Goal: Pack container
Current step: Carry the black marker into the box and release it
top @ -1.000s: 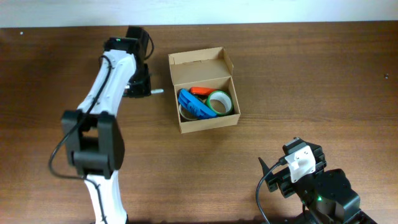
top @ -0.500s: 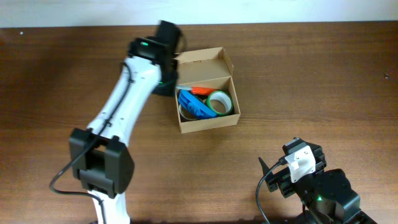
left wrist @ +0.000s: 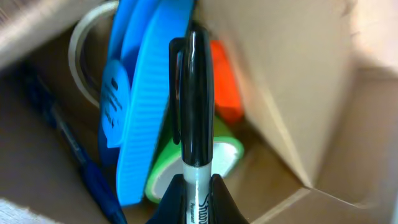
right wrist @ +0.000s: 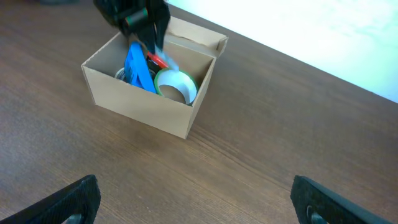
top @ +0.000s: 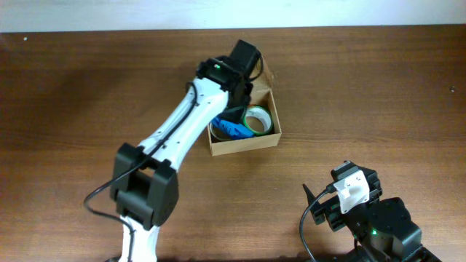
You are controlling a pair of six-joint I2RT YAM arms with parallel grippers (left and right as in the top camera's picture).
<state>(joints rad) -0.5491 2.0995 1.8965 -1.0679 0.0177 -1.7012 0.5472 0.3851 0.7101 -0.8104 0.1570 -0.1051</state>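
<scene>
Left jaws pinch a black marker point(left wrist: 196, 93), open container point(top: 244, 143) directly below them; right jaws stand spread wide, container well ahead of them on the bench point(top: 364, 87).

1. "Sharp…" in script lettering is read on the grey barrel of the black marker point(left wrist: 193, 124) in the left wrist view; the rest is cut off by the frame edge.
2. Raised marks are seen on the blue tab point(left wrist: 114, 102) but are illegible.
</scene>
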